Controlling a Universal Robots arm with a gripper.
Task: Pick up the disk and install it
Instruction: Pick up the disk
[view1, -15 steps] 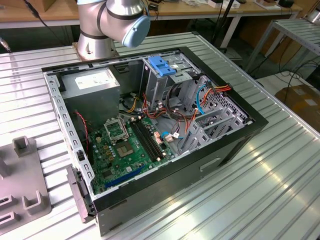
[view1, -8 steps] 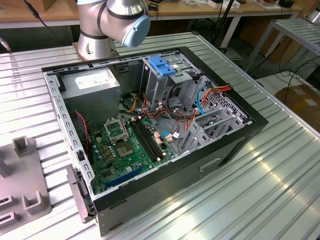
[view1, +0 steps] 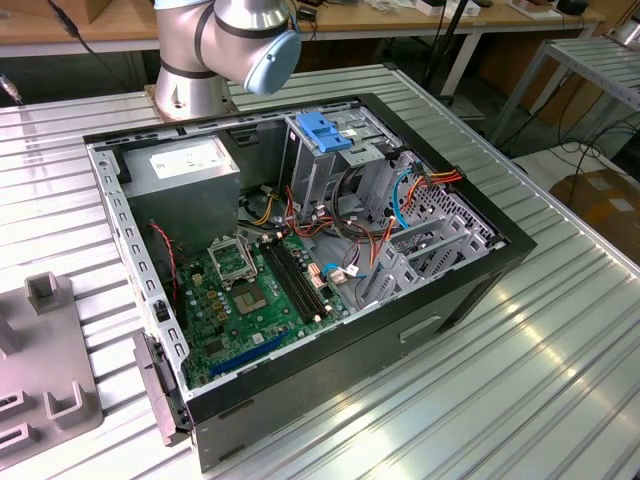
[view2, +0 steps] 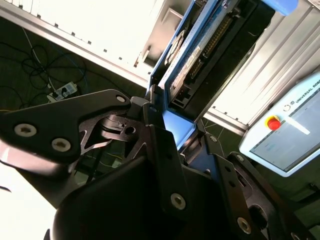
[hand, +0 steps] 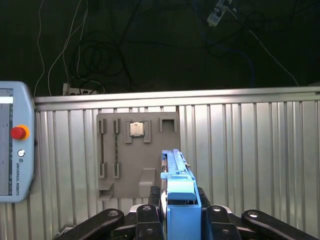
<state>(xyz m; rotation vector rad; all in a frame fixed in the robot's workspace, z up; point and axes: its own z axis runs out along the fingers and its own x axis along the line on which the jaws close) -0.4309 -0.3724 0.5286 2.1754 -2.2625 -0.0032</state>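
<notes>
Nearest the lens in both wrist views is the gripper (hand: 180, 216), its black fingers (hand: 148, 213) pinching the disk (hand: 179, 192) from either side. They close on the bright blue carrier rail, with the drive standing edge-on between them. In the second wrist view the disk (view2: 200, 45) reaches away from the jaws, its dark connector edge and a strip of its label showing inside the blue frame. Beyond it in the first wrist view lies the ribbed metal table (hand: 250, 150), apparently well below the drive, so I judge the disk lifted clear, not resting on anything. A grey fixture plate (hand: 137, 165) lies on that table with a small square chip (hand: 136, 129) seated in one of its recesses. A teach pendant (hand: 15, 145) with a red stop button (hand: 18, 132) sits beside the plate. In the exterior view the fixture plate (view1: 40, 360) lies near, at the exterior view's left. The open computer case (view1: 300, 350) fills the middle of the table, and its metal drive cage (view1: 320, 170), topped by a blue latch (view1: 325, 130), sits at the far side. Just beyond the case stands the arm's base (view1: 190, 60). The pick-up looks done. The install is not, as the disk is in the jaws and not in the case.
</notes>
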